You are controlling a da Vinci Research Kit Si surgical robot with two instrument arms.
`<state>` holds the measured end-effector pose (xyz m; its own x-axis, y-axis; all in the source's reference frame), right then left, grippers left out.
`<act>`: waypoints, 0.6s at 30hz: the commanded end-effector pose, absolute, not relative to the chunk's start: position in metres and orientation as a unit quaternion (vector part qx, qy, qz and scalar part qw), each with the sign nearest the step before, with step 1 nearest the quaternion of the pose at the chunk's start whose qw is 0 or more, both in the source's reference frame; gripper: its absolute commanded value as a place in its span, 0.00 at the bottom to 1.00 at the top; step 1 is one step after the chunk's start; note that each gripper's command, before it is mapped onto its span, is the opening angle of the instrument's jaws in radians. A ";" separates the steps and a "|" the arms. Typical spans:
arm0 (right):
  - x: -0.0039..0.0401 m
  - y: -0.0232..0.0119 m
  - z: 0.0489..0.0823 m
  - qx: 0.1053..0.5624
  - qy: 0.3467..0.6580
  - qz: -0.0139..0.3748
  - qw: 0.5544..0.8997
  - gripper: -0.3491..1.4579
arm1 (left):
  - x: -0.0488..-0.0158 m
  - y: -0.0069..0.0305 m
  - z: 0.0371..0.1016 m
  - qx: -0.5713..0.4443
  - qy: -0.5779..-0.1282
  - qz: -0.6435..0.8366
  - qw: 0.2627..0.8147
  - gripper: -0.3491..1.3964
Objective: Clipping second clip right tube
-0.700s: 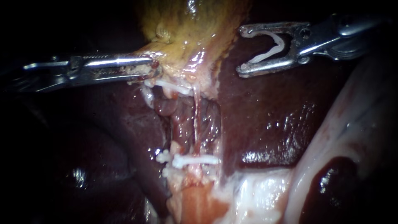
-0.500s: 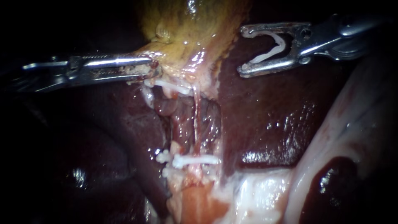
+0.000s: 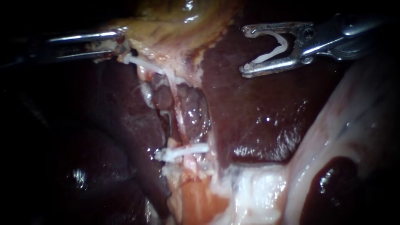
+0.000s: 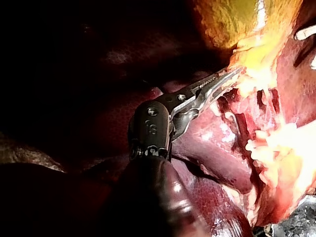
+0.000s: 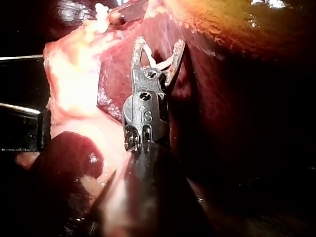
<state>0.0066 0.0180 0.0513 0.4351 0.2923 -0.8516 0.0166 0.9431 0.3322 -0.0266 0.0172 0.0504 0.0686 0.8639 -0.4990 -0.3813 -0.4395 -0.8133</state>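
The gallbladder, yellowish and wet, is the thing to steer by. The left instrument has its jaws pressed together on the gallbladder's edge, pinching a fold of its pale tissue (the left wrist view shows the same grip from behind the shaft). From just under the gallbladder a thin pale tube runs down across a reddish hollow.

Two white clips show along it. The upper clip lies just under the gallbladder, close to the left instrument's tip. The lower clip sits across the tube well away from the gallbladder, where the tissue turns white and orange. The stretch of tube between the two is bare.

The right instrument hangs off to the side of the gallbladder, over the dark liver and well apart from the tube. Its jaws stand wide, and a loaded clip, white and bent open like a V, sits between them with one leg against each jaw. The right wrist view shows the same, with the jaws pointing towards the gallbladder.
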 end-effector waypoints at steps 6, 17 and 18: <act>0.0068 0.0177 0.0512 0.149 0.526 0.081 0.834 0.47 | -0.0266 0.0171 0.0504 -0.550 -0.218 0.646 0.482 0.00; 0.0096 0.0150 0.0506 0.193 0.533 0.074 0.821 0.47 | -0.0266 0.0171 0.0505 -0.550 -0.218 0.646 0.482 0.00; 0.0100 0.0145 0.0507 0.197 0.532 0.077 0.820 0.47 | -0.0266 0.0171 0.0504 -0.550 -0.218 0.646 0.482 0.00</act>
<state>0.0103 0.0141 0.0509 0.4229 0.3429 -0.8388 0.0817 0.9075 0.4121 -0.0266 0.0171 0.0504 0.0706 0.8624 -0.5013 -0.3832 -0.4405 -0.8118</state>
